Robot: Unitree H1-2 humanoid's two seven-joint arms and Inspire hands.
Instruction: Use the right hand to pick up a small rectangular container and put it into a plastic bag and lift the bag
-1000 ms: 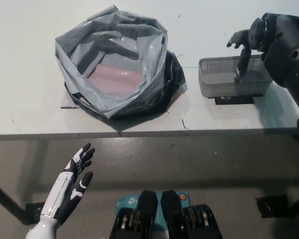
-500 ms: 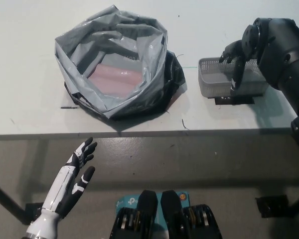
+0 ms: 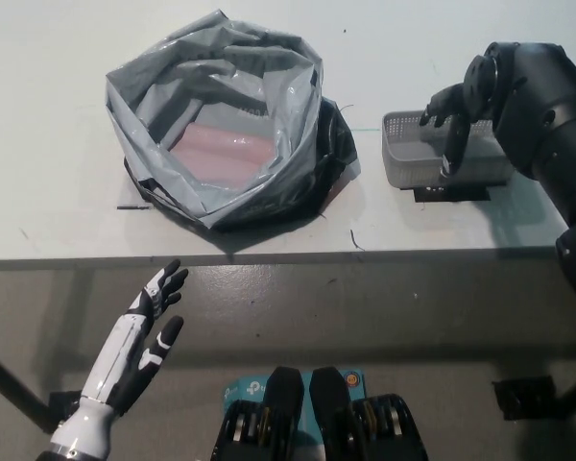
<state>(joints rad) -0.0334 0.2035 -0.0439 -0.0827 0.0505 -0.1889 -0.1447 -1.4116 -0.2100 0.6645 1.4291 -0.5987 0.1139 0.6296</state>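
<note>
Risk of a fumbled grasp at the small rectangular container [image 3: 442, 161].
Black right hand [image 3: 450, 120] is hanging over the grey lattice container on the bench [image 3: 67, 221], fingers loosely spread and dipping inside its rim, gripping nothing yet; with only the thin wall to catch, the fingers are likely to tip the light container or push it along the bench toward the far right edge instead of lifting it. The grey plastic bag [image 3: 216, 115] is sitting well apart to the left with its mouth open and crumpled, so a sagging rim could block the drop. Compared with 1 second ago, the right hand is sitting further left and lower over the container. The white left hand [image 3: 139, 351] is resting open below the bench edge, slightly raised.
</note>
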